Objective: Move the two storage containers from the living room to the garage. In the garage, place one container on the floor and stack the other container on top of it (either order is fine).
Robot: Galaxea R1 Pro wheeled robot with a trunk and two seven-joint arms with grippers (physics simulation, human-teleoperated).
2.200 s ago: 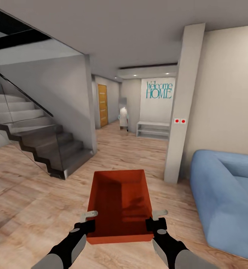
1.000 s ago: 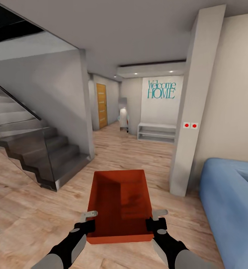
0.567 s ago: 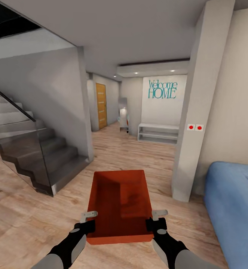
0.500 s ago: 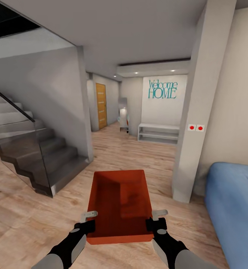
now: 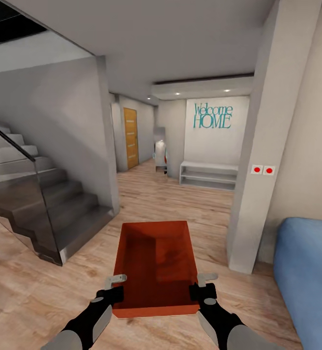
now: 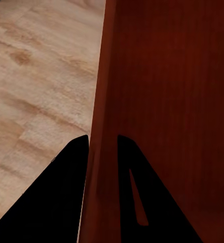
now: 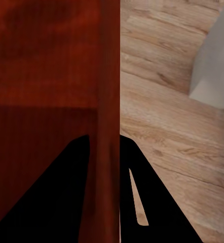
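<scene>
The orange-red storage container [image 5: 156, 265] is riding level ahead of the robot above the wood-plank floor [image 5: 29, 291], each side wall pinched by the left tool [image 5: 116, 286] and right tool [image 5: 199, 284], so it is risking slipping free or clipping the grey pillar [image 5: 258, 160].

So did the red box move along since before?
Yes. The storage container, carried along with the robot, is closer to the pillar and stairs.

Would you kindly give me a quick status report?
Left gripper and right gripper each shut on a side wall of the storage container. Container empty, carried level. Pillar ahead right; hallway open.
</scene>
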